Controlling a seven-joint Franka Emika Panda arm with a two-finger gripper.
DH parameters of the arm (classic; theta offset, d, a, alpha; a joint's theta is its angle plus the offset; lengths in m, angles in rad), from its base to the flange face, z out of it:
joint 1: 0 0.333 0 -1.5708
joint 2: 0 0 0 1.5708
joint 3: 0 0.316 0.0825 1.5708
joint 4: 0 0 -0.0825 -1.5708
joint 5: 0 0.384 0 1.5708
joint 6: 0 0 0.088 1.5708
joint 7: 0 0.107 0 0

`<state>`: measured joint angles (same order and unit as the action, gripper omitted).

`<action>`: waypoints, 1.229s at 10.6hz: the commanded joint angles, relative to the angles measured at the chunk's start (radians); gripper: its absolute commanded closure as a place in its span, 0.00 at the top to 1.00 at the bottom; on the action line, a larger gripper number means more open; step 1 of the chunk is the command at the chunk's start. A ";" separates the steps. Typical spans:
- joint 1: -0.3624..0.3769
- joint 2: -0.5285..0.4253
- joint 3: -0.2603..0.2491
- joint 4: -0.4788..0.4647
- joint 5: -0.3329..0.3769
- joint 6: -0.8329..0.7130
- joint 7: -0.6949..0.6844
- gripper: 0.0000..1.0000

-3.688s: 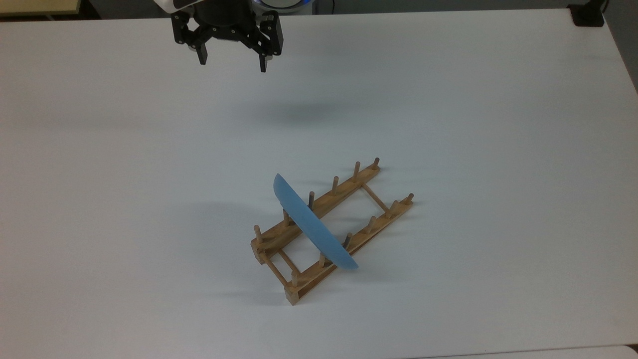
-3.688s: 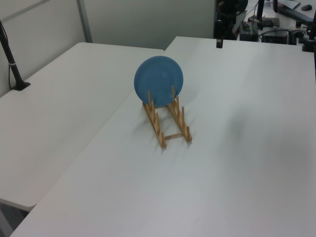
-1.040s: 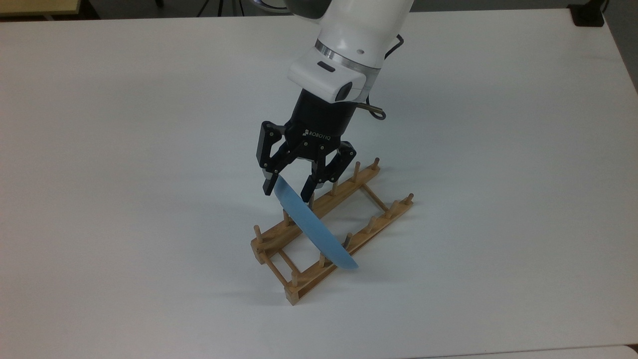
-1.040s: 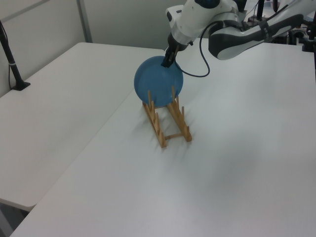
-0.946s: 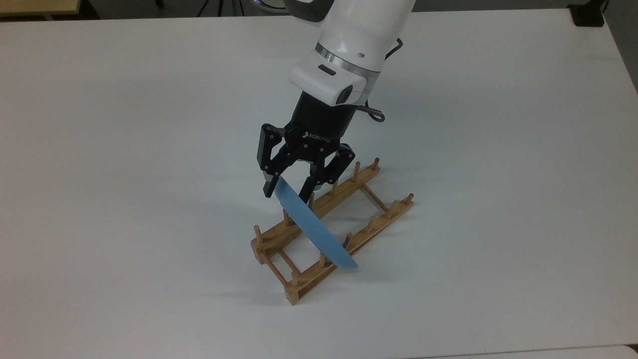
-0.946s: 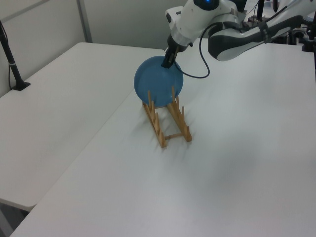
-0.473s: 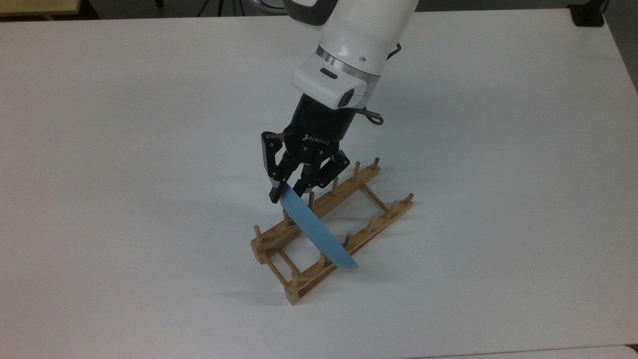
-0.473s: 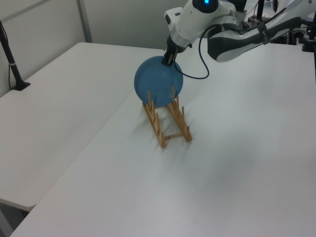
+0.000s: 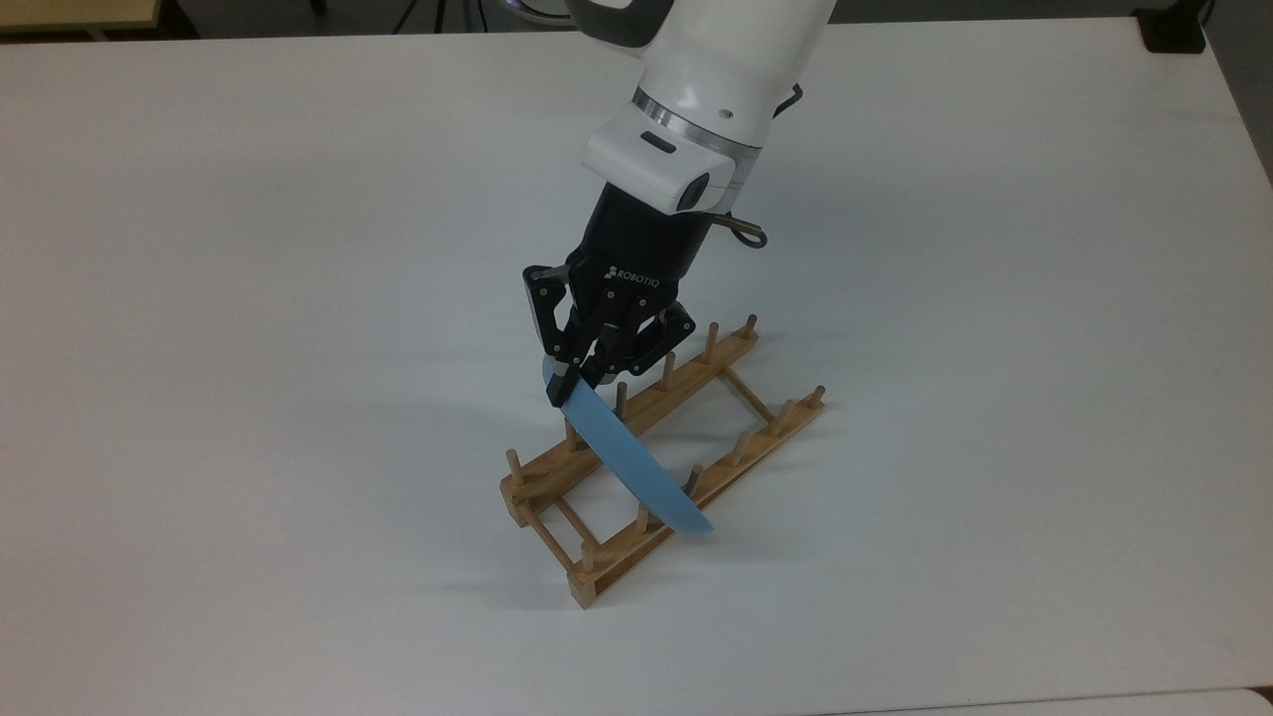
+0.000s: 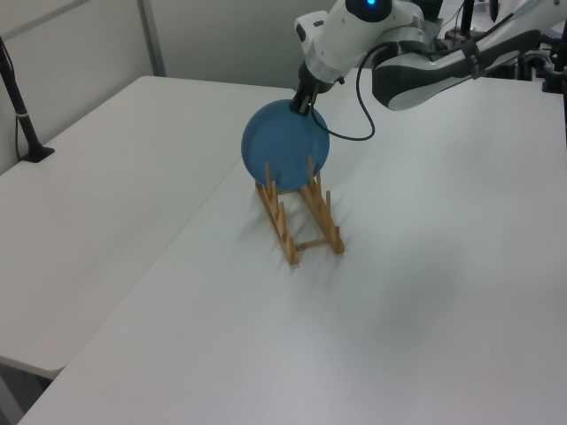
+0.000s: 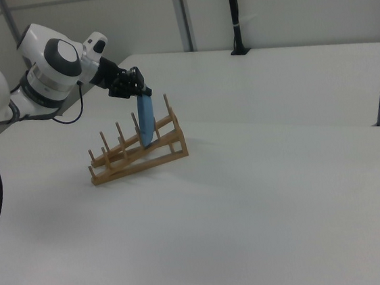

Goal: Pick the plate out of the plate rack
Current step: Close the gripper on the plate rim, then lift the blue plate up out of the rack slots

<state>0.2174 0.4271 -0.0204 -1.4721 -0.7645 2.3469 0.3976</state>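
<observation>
The plate (image 9: 627,455), standing on edge between the pegs of the plate rack (image 9: 696,418) on the bench (image 9: 249,298), is pinched at its upper rim by the hand (image 9: 569,390), so the grasp appears made and a straight lift clear of the pegs is called for next.

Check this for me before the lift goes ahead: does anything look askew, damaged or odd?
Nothing stands out. The plate stands on edge between the pegs of the plate rack, with the gripper shut on its top rim. The rack sits flat on the table, undamaged.
</observation>
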 commanded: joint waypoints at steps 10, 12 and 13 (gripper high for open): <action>-0.012 -0.135 -0.013 0.006 -0.029 0.023 0.020 0.09; -0.030 -0.169 -0.016 0.004 -0.021 0.025 0.023 0.08; -0.044 -0.177 -0.018 0.004 -0.001 0.025 0.024 0.08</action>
<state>0.1937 0.2938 -0.0300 -1.4431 -0.7716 2.3471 0.3978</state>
